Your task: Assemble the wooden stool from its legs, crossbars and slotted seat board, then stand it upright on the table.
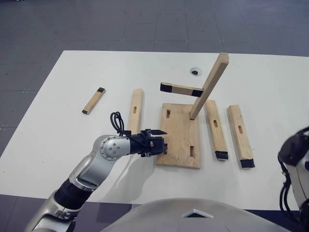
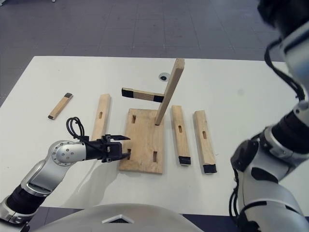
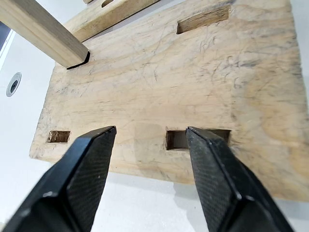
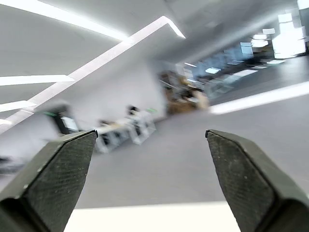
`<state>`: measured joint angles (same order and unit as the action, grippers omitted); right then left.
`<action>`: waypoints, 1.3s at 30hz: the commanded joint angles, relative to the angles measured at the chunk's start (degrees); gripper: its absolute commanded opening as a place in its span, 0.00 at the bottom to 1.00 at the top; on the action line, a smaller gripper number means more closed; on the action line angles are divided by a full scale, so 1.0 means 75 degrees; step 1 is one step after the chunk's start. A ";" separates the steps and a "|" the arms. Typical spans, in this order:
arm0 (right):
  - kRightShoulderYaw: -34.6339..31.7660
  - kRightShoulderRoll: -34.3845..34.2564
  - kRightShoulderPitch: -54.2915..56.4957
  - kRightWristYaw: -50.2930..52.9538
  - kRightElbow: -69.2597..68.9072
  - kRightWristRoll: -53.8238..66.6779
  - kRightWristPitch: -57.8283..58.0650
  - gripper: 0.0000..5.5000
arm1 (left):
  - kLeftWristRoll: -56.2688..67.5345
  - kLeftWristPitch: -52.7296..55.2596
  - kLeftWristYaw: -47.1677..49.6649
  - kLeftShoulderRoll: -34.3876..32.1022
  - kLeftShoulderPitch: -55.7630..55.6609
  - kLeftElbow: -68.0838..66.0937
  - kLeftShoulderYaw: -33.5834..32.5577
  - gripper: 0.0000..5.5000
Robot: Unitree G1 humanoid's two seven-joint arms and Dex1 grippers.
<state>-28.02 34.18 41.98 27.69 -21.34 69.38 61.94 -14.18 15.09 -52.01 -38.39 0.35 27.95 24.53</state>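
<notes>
The slotted seat board [image 1: 179, 137] lies flat on the white table [image 1: 58, 145]. One leg [image 1: 210, 84] stands tilted in its far right slot, and a black-tipped crossbar [image 1: 181, 89] juts left from that leg. A loose leg [image 1: 135, 108] lies left of the board, and two more [image 1: 216, 129] [image 1: 240, 135] lie to its right. A short crossbar [image 1: 93, 100] rests far left. My left gripper [image 1: 165, 140] is open at the board's near left edge, one finger over a slot [image 3: 195, 138] and the other beside it. My right gripper [image 4: 150, 133] is open, raised and facing the room.
A round cable hole [image 1: 195, 71] sits in the table behind the crossbar. My right arm [image 2: 275, 150] hangs over the table's right front corner. Bare tabletop lies in front of the board and along the left side.
</notes>
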 commanded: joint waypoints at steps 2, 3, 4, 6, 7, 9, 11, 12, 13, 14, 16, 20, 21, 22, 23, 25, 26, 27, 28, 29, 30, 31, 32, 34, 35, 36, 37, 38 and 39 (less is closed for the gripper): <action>0.0427 -0.0367 -0.3084 0.0496 -0.1862 0.0500 0.0758 0.75 | -0.0087 0.0410 0.0177 -0.0160 0.0536 0.0179 -0.0019 0.49; 0.0475 -0.0606 -0.3648 0.0585 -0.1971 0.0759 0.0716 0.75 | -0.0038 0.0461 0.0208 -0.0136 0.0512 0.0200 -0.0066 0.49; 0.0529 -0.0779 -0.4075 0.0580 -0.1997 0.0861 0.0647 0.75 | 0.0004 0.0511 0.0230 -0.0111 0.0467 0.0199 -0.0115 0.49; 0.0566 -0.1003 -0.4732 0.0619 -0.1918 0.1010 0.0482 0.75 | 0.0045 0.0570 0.0262 -0.0091 0.0361 0.0152 -0.0181 0.49; 0.0623 -0.1012 -0.5073 0.0491 -0.1905 0.0883 0.0436 0.75 | 0.0056 0.0581 0.0278 -0.0109 0.0330 0.0128 -0.0231 0.49; 0.0723 -0.0965 -0.5778 0.0236 -0.1924 0.0561 0.0351 0.75 | 0.0106 0.0587 0.0262 -0.0169 0.0259 0.0102 -0.0367 0.49; 0.0821 -0.0882 -0.6295 -0.0071 -0.1944 0.0217 0.0247 0.75 | 0.0237 0.0716 0.0226 -0.0187 0.0181 0.0246 -0.0587 0.49; 0.0848 -0.0857 -0.6490 -0.0217 -0.1908 0.0068 0.0190 0.75 | 0.0387 0.0879 0.0219 -0.0147 0.0137 0.0396 -0.0752 0.49; 0.0858 -0.0844 -0.6655 -0.0359 -0.1867 -0.0068 0.0122 0.75 | 0.0546 0.1049 0.0212 -0.0097 0.0071 0.0523 -0.0902 0.49; 0.0893 -0.0811 -0.6804 -0.0516 -0.1847 -0.0223 0.0068 0.75 | 0.0770 0.1280 0.0206 -0.0017 0.0007 0.0661 -0.1087 0.49; 0.0945 -0.0827 -0.7043 -0.0750 -0.1791 -0.0409 0.0031 0.75 | 0.1290 0.1841 0.0243 0.0213 -0.0213 0.0940 -0.1454 0.49; 0.1034 -0.0926 -0.7512 -0.1036 -0.1701 -0.0620 0.0077 0.75 | 0.2163 0.2892 0.0407 0.0593 -0.0843 0.1411 -0.1947 0.49; 0.1102 -0.0889 -0.7657 -0.1126 -0.1694 -0.0724 0.0139 0.75 | 0.2403 0.3201 0.0480 0.0707 -0.1061 0.1537 -0.2103 0.49; 0.1248 -0.0885 -0.7889 -0.1144 -0.1663 -0.0828 0.0275 0.75 | 0.2740 0.3669 0.0648 0.0948 -0.1490 0.1688 -0.2381 0.49; 0.1381 -0.0879 -0.8079 -0.1180 -0.1645 -0.0948 0.0365 0.75 | 0.3016 0.4039 0.0800 0.1121 -0.1843 0.1807 -0.2606 0.49; 0.1464 -0.0926 -0.8369 -0.1289 -0.1491 -0.1162 0.0418 0.75 | 0.3523 0.4790 0.1118 0.1340 -0.2536 0.2024 -0.3160 0.49; 0.1460 -0.0891 -0.8421 -0.1409 -0.1381 -0.1295 0.0400 0.71 | 0.3775 0.5171 0.1249 0.1366 -0.2797 0.2149 -0.3513 0.49; 0.1442 -0.0855 -0.8438 -0.1525 -0.1278 -0.1410 0.0390 0.69 | 0.4009 0.5549 0.1383 0.1378 -0.3034 0.2259 -0.3850 0.49; 0.1438 -0.0792 -0.8464 -0.1660 -0.1205 -0.1528 0.0384 0.65 | 0.4258 0.5919 0.1484 0.1345 -0.3283 0.2350 -0.4247 0.49; 0.1439 -0.0735 -0.8493 -0.1768 -0.1170 -0.1637 0.0377 0.61 | 0.4481 0.6247 0.1564 0.1290 -0.3528 0.2418 -0.4616 0.49; 0.1458 -0.0675 -0.8522 -0.1904 -0.1167 -0.1759 0.0363 0.57 | 0.4710 0.6556 0.1644 0.1220 -0.3785 0.2465 -0.4910 0.49; 0.1428 -0.0684 -0.8550 -0.1994 -0.1158 -0.1807 0.0362 0.54 | 0.4948 0.6867 0.1735 0.1207 -0.4106 0.2482 -0.5169 0.49; 0.1383 -0.0726 -0.8536 -0.2064 -0.1130 -0.1819 0.0373 0.51 | 0.5188 0.7154 0.1841 0.1263 -0.4413 0.2472 -0.5377 0.49; 0.1289 -0.0800 -0.8465 -0.2206 -0.1061 -0.1839 0.0385 0.42 | 0.5559 0.7554 0.2054 0.1361 -0.4857 0.2406 -0.5600 0.49; 0.1257 -0.0802 -0.8381 -0.2285 -0.1032 -0.1835 0.0394 0.40 | 0.5702 0.7686 0.2159 0.1370 -0.4987 0.2372 -0.5677 0.49; 0.1226 -0.0776 -0.8276 -0.2410 -0.0995 -0.1829 0.0360 0.38 | 0.5801 0.7770 0.2263 0.1340 -0.5053 0.2352 -0.5723 0.49; 0.1191 -0.0760 -0.8188 -0.2506 -0.0972 -0.1826 0.0321 0.38 | 0.5879 0.7834 0.2361 0.1312 -0.5086 0.2341 -0.5755 0.49; 0.1154 -0.0765 -0.8110 -0.2570 -0.0951 -0.1815 0.0295 0.38 | 0.5949 0.7880 0.2460 0.1300 -0.5099 0.2328 -0.5785 0.49; 0.1064 -0.0797 -0.7914 -0.2642 -0.0880 -0.1725 0.0265 0.38 | 0.6019 0.7936 0.2595 0.1351 -0.5116 0.2300 -0.5859 0.49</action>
<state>-19.99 29.05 -18.28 8.59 -30.24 56.35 62.52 30.03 73.32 -34.24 -28.24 -36.89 45.69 -18.46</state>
